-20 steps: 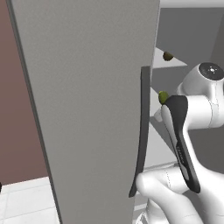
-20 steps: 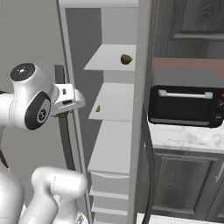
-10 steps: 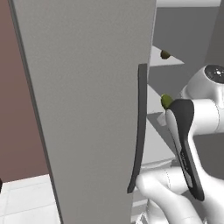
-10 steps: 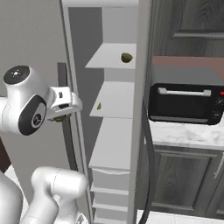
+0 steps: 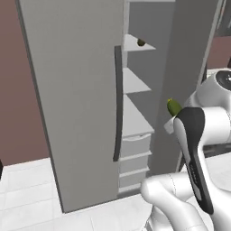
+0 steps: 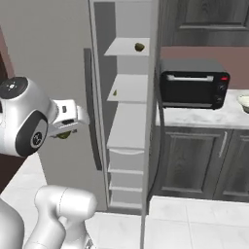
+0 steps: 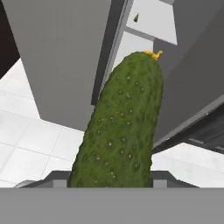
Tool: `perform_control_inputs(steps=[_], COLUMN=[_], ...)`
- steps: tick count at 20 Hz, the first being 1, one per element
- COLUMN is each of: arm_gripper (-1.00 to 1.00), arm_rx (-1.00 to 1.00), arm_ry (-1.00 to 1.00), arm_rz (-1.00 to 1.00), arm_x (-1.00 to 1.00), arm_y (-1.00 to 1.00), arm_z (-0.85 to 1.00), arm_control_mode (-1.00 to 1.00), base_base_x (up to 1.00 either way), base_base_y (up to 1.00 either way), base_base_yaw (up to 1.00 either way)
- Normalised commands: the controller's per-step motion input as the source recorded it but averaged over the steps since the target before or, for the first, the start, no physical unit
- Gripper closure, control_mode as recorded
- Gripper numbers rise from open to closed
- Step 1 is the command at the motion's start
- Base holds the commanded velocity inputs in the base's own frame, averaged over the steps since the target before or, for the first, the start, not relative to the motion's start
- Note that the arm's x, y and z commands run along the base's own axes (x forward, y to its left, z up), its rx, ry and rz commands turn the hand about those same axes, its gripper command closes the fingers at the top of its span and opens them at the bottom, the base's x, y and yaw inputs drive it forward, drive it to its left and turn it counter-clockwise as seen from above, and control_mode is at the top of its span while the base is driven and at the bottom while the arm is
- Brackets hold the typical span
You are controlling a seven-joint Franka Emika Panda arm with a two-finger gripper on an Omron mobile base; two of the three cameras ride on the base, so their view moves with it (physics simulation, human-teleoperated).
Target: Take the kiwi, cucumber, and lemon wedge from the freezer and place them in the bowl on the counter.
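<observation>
Simply cucumber [image 7: 120, 127] in gripper [image 7: 111, 181], unlabelled.

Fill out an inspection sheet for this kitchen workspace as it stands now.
Surface: marble counter to the right of the freezer.
Job's things: cucumber gripped, outside the freezer, whose door stands open; kiwi on the top shelf; small green piece on the shelf below, too small to name; bowl at the counter's far right.
Clutter: black toaster oven on the counter.
Grippers: gripper closed on the cucumber.
Cables: nothing seen.
Surroundings: dark wood-grain cabinets, white tiled floor.
</observation>
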Motion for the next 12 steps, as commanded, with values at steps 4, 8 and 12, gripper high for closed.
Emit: perform_control_inputs(steps=[4,8,12], arm_gripper=[1.0,1.0,1.0], arm_rx=[0.0,0.0,0.0], arm_ry=[0.0,0.0,0.0], arm_rz=[0.0,0.0,0.0], arm_x=[0.0,0.0,0.0], arm_y=[0.0,0.0,0.0], arm_z=[0.0,0.0,0.0], arm_control_mode=[1.0,1.0,1.0], base_base_x=[-0.63,-0.48,-0.46], base_base_y=[-0.02,-0.56,-0.94], base_base_yaw=[-0.26,-0.31,-0.26])
